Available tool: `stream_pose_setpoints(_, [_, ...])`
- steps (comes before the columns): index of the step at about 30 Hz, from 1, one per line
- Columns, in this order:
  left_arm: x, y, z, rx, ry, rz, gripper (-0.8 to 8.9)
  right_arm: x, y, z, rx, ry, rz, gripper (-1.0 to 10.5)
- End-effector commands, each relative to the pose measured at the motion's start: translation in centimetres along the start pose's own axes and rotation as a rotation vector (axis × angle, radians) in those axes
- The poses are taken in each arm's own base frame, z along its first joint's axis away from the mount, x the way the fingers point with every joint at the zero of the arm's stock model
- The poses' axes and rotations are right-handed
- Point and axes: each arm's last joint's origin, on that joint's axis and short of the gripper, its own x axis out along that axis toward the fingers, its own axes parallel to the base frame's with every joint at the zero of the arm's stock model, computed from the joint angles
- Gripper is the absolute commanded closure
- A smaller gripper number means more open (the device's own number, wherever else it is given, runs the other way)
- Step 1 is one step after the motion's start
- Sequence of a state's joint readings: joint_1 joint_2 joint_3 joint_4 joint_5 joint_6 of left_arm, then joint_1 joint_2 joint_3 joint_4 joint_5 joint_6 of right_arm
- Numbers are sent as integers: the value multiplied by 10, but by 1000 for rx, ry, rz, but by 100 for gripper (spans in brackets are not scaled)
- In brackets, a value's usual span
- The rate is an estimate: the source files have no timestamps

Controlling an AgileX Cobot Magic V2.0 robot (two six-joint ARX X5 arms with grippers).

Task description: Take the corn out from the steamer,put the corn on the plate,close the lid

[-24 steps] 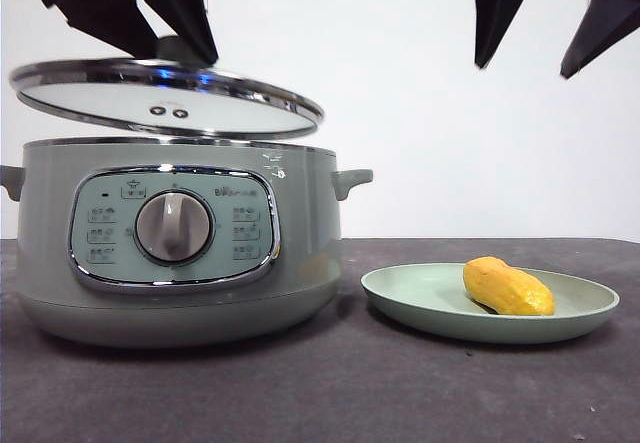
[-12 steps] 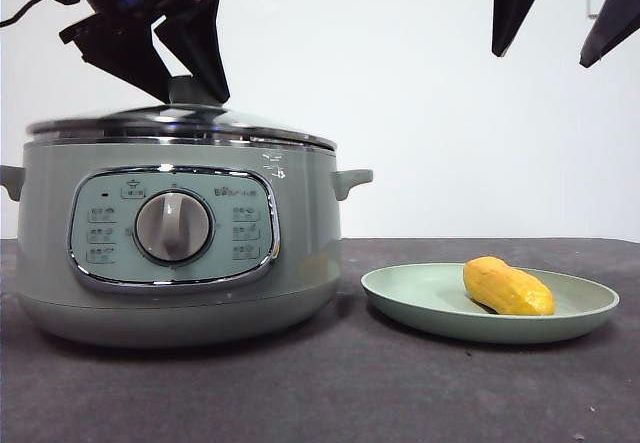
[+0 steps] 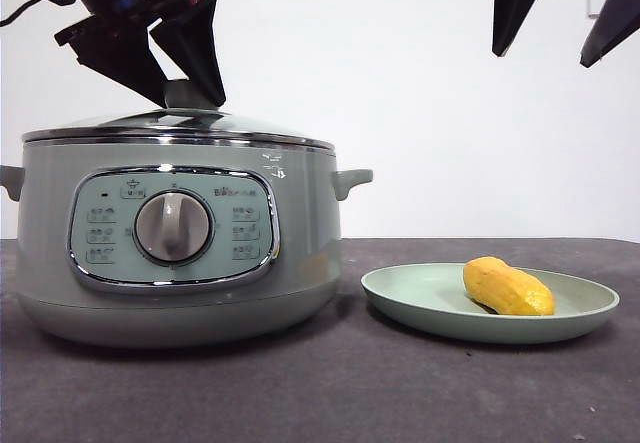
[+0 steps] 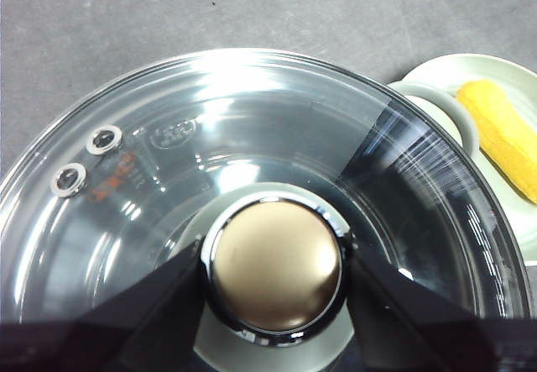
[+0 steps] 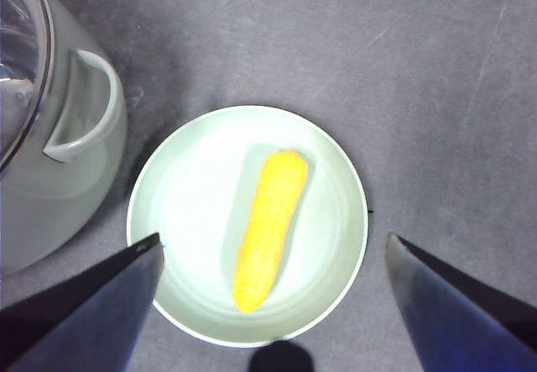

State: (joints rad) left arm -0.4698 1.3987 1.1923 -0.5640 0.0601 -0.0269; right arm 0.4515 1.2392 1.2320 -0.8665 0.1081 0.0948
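Dark grey matte counter [image 3: 330, 393] under a plain white wall [image 3: 420, 113]. Lid [image 3: 180, 128] seated on the steamer [image 3: 175, 253], left gripper [image 4: 273, 275] pinching its knob [image 4: 275, 264] between both fingers. Corn [image 3: 507, 287] lying on the plate [image 3: 420, 298] beside the steamer, right gripper [image 5: 273, 250] hovering high above with fingers spread wide.

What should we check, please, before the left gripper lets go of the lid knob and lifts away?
1. Lid seated level on the steamer: ok.
2. Left gripper on the knob, one jaw at each side: ok.
3. Corn lying on the plate: ok.
4. Right gripper open, high above the plate, holding nothing: ok.
5. Lid rim seated at the steamer's far side: cannot tell.
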Motion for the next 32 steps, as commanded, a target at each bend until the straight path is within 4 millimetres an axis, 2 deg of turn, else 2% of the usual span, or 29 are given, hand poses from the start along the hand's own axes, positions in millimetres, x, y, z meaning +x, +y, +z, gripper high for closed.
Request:
stream_pose_setpoints(1, [-3,-1,2,4,-7,0,473,0,0,-1,12,-1,-3,506])
stream_pose_setpoints(2, [-3,-1,2,4,-7,-1,387,0,0,-1,12,-2,-3,506])
stream_pose_setpoints(3, [-3,-1,2,3,-7,0,353,0,0,-1,12,-2,-3,506])
stream_pose_setpoints(10, [-8,-1,8,7,-78,0,346,0,0,-1,12,-3,-2,507])
stream_pose_setpoints(14, [-27,-2,11,10,-142,-2,346,-1,0,0,13,-20,1,509])
stream_pose_setpoints(18, [-57,-4,8,13,-181,-3,352,-4,0,0,4,-37,9,510])
stream_pose_setpoints(19, [-65,-5,6,13,-187,-3,371,-6,0,0,3,-40,10,512])
stream_pose_setpoints(21, [-83,-5,1,17,-201,2,487,-11,0,-2,4,-62,13,561])
stream_pose_setpoints(24, [-107,-7,-7,19,-224,1,719,-17,1,-11,7,-113,24,770])
stream_pose_setpoints(26, [-120,-7,-13,22,-247,19,832,-20,1,-21,5,-157,33,893])
stream_pose_setpoints(28, [-127,-6,-20,20,-273,47,822,-21,1,-32,7,-202,41,948])
stream_pose_setpoints(32, [-129,-6,-48,14,-331,102,822,-21,-1,-64,26,-313,59,954])
